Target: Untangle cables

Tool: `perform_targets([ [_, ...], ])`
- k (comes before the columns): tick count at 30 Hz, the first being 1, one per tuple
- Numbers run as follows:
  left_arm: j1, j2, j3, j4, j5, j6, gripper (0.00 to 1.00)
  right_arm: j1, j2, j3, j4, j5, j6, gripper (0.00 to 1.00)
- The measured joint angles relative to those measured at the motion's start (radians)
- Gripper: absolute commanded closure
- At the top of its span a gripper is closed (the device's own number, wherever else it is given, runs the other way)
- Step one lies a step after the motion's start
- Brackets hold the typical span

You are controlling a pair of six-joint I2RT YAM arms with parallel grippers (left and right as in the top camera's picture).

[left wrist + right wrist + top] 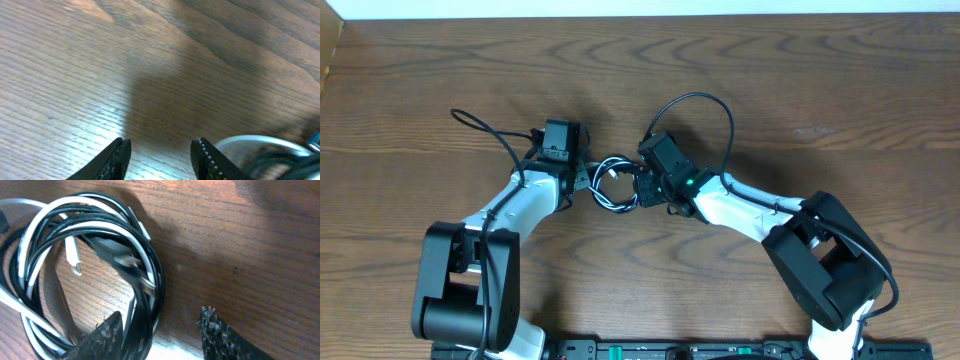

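The cables, one black (161, 287) and one white (50, 210), lie coiled together in a small tangle (613, 187) on the wooden table between both arms. A white plug end (74, 260) shows inside the coil. My right gripper (160, 325) is open at the tangle's right side (638, 188). Strands of the bundle run through its gap close against the left finger (105, 335), and the other finger stands clear of them. My left gripper (161, 152) is open at the tangle's left side (588, 178) with only bare table between its fingers. A white loop (260, 142) lies just outside its right finger.
Thick black arm wires arch over the table: one loop (710, 110) behind the right wrist, another (480, 125) out to the left of the left wrist. The table's far edge (640, 14) runs along the top, with a cardboard corner (328, 50) at the top left.
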State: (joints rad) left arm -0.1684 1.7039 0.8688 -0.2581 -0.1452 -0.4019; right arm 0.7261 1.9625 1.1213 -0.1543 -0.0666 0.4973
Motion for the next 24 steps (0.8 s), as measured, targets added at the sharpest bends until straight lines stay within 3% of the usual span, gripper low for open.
perform_targets([
  [6, 0.0, 0.0, 0.0, 0.001, -0.02, -0.018, 0.44, 0.0, 0.0, 0.0, 0.0, 0.0, 0.0, 0.53],
  [16, 0.0, 0.0, 0.0, 0.018, 0.046, -0.02, 0.43, 0.0, 0.0, 0.0, 0.0, 0.0, 0.0, 0.51],
  [20, 0.002, 0.0, 0.0, 0.027, 0.158, 0.023, 0.34, 0.0, 0.0, 0.0, 0.001, 0.0, 0.0, 0.49],
  [24, 0.003, 0.0, -0.001, 0.047, 0.306, 0.093, 0.32, 0.0, 0.0, 0.0, 0.001, 0.007, 0.0, 0.48],
])
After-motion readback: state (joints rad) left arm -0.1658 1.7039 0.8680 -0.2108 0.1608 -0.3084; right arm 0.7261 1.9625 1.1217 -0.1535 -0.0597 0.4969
